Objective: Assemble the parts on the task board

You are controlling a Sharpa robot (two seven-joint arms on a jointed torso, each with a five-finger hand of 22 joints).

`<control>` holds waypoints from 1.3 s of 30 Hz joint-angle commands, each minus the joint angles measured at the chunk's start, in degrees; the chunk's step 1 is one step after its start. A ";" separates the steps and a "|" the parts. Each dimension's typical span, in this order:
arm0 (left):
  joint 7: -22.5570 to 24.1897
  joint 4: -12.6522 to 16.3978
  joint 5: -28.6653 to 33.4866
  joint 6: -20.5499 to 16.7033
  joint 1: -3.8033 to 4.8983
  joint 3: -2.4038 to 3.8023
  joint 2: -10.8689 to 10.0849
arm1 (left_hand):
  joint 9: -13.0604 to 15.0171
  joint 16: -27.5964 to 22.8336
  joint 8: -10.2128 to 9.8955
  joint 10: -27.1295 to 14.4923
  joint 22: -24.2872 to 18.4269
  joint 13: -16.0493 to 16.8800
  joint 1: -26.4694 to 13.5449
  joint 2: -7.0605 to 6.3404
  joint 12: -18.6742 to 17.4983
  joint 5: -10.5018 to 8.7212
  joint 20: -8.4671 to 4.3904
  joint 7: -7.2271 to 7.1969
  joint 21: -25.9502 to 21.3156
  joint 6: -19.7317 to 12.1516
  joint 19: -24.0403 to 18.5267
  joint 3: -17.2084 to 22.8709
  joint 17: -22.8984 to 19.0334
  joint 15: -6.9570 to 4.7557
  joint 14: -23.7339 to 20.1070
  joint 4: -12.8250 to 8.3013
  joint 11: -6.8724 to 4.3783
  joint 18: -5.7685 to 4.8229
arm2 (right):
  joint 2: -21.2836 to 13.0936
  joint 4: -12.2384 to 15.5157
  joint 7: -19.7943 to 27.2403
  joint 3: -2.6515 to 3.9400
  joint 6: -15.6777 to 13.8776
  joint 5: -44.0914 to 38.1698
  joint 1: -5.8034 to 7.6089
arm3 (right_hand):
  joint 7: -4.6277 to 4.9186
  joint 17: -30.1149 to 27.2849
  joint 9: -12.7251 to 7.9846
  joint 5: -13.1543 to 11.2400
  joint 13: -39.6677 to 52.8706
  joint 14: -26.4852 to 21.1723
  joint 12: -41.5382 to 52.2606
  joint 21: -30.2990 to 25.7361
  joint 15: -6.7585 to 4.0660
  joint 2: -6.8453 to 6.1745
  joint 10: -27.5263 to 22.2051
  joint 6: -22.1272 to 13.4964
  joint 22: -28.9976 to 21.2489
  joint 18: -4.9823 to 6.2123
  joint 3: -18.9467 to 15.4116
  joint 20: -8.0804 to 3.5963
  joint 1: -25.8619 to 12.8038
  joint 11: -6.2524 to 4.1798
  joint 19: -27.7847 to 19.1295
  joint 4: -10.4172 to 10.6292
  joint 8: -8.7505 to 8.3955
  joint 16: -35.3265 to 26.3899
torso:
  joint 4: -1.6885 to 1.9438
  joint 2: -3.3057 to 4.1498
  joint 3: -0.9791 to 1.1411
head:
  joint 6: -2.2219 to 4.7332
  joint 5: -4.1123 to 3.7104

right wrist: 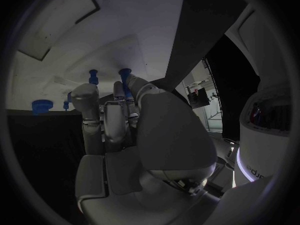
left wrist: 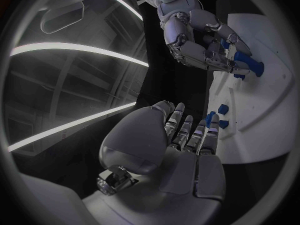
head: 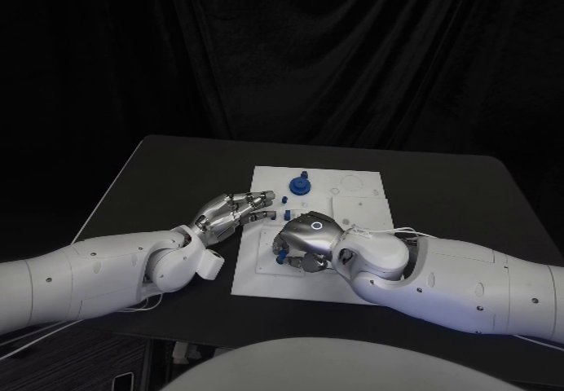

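Note:
The white task board [head: 353, 199] lies mid-table. My right hand [head: 305, 239] is low over its near-left part, fingers curled down around a long blue part [left wrist: 247, 61] above the board. Bits of blue [head: 284, 261] show under that hand in the head view. In the right wrist view, my right hand [right wrist: 122, 130] reaches toward two blue pegs [right wrist: 94, 76] standing in the board. A round blue part [head: 301, 184] stands at the board's far-left area. My left hand [head: 235, 210] hovers at the board's left edge, fingers spread, holding nothing.
Small blue pieces [left wrist: 222, 116] sit in the board just beyond my left hand's fingertips [left wrist: 187, 130]. The black table [head: 176, 175] runs wide to the left and right of the board. Dark curtains hang behind the far edge.

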 commanded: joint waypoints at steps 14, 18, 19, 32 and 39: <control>3.57 0.26 0.30 0.17 -0.11 0.05 -0.45 | 0.16 0.33 0.47 -0.04 0.10 0.08 -0.63 0.07 0.47 0.00 -0.01 0.19 0.13 0.42 0.35 0.55 0.08 -0.43 0.14 -0.13 0.34 -0.33 | -4.13 1.79 1.92 -0.14 -7.81 0.12 0.40 | -1.29 -1.17 -5.89 -7.05 2.03 -1.67 0.58 -4.26 1.84 -2.68 -11.43 -12.98 4.86 -0.03 -7.23 1.74 -6.06 2.20 -2.16 6.05 -5.48 -1.31 | 0.05 -0.04 0.00 | -0.01 -0.04; 3.59 0.37 0.30 0.03 -0.11 0.05 -0.71 | 0.16 0.33 0.47 -0.04 0.10 0.08 -0.63 0.07 0.47 0.00 -0.01 0.19 0.13 0.42 0.35 0.55 0.08 -0.43 0.14 -0.13 0.34 -0.33 | -7.54 4.90 2.84 -0.10 -11.65 2.07 2.07 | -1.03 -1.12 -6.06 -7.00 2.34 -1.60 1.09 -4.08 1.73 -2.49 -11.63 -12.78 4.92 -0.04 -7.20 1.67 -5.35 2.12 -2.02 6.13 -5.39 -1.23 | 0.02 -0.05 0.02 | -0.01 -0.15; 3.60 0.40 0.30 0.00 -0.11 0.05 -0.76 | 0.20 0.36 0.54 0.02 0.05 0.10 -0.66 -0.02 0.56 0.04 -0.01 0.19 0.13 0.61 0.36 0.65 0.08 -0.46 0.17 -0.15 0.37 -0.31 | -8.53 5.81 3.01 -0.09 -12.61 2.44 2.57 | -0.68 -0.76 -6.13 -6.90 2.61 -1.34 1.59 -3.34 1.67 -2.26 -11.48 -12.35 5.10 -0.16 -7.09 1.64 -4.81 2.05 -1.67 6.11 -5.18 -0.85 | 0.02 0.02 0.00 | -0.01 -0.18; 5.00 1.56 0.30 -1.54 -0.12 0.04 -1.37 | 0.15 0.34 0.55 0.31 -0.17 0.15 -0.87 -0.75 1.02 0.28 -0.05 -0.15 0.13 0.24 0.40 1.18 0.07 -1.04 0.11 -0.31 0.58 -0.17 | -26.14 17.91 0.30 -0.60 -13.20 10.97 8.51 | -1.95 0.34 -3.04 -2.86 26.43 0.33 37.70 0.50 -1.75 0.00 -6.56 1.64 6.02 -0.87 -5.61 -1.48 0.22 -2.31 0.66 6.03 3.38 0.09 | -0.12 0.03 0.02 | -0.01 -0.53; 5.45 2.04 0.30 -2.01 -0.12 0.04 -1.75 | 0.19 0.45 0.61 0.43 -0.14 0.17 -0.98 -0.93 1.22 0.30 -0.06 -0.22 0.13 0.46 0.46 1.30 0.09 -1.19 0.17 -0.30 0.63 -0.11 | -32.21 17.85 -3.50 -0.88 0.27 29.50 6.94 | -4.11 8.14 0.46 -1.13 62.55 4.27 63.21 20.42 -3.48 1.35 16.95 2.08 10.30 -3.89 -6.71 -3.01 -1.60 -4.31 7.00 8.01 9.11 7.76 | 0.01 0.05 -0.07 | -0.01 -2.27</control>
